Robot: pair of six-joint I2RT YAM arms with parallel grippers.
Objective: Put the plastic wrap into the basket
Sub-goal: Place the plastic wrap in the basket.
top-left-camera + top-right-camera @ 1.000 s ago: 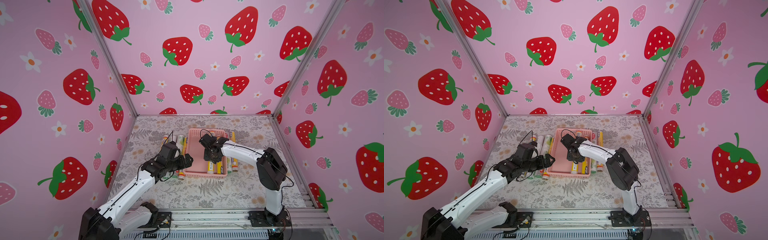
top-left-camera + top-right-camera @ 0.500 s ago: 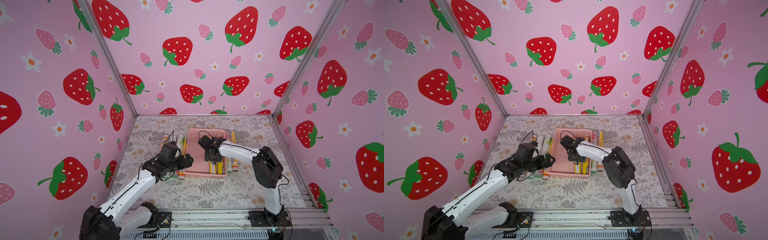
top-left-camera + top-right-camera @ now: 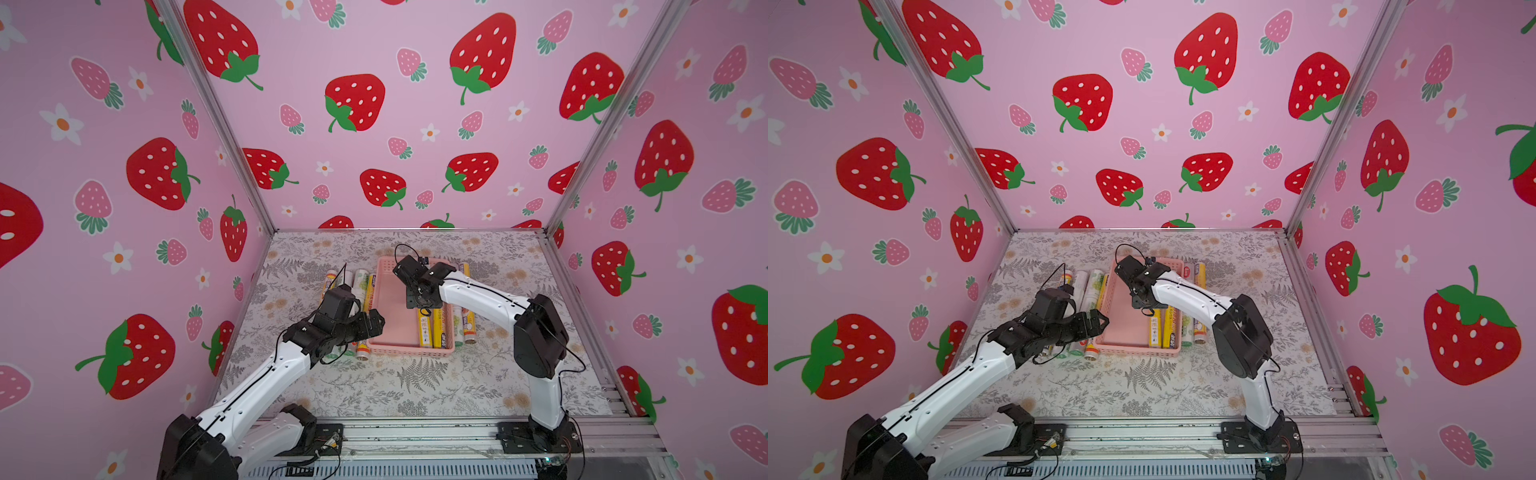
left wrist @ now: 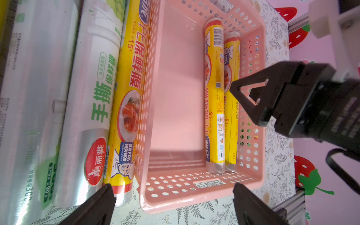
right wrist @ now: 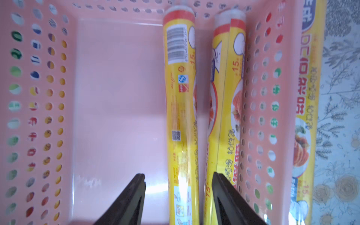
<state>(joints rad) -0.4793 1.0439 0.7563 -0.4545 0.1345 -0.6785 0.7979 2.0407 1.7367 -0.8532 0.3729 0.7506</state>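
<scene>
Two plastic wrap rolls sat in the basket, roughly six other rolls on the bench beside it; right gripper jaws parted astride one binned roll, not gripping, left gripper jaws wide, empty.

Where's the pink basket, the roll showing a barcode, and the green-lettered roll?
basket [image 4: 175,199]: left wrist view, near wall.
barcode roll [image 5: 181,109]: right wrist view, label middle.
green-lettered roll [image 4: 97,93]: left wrist view, label middle.
</scene>
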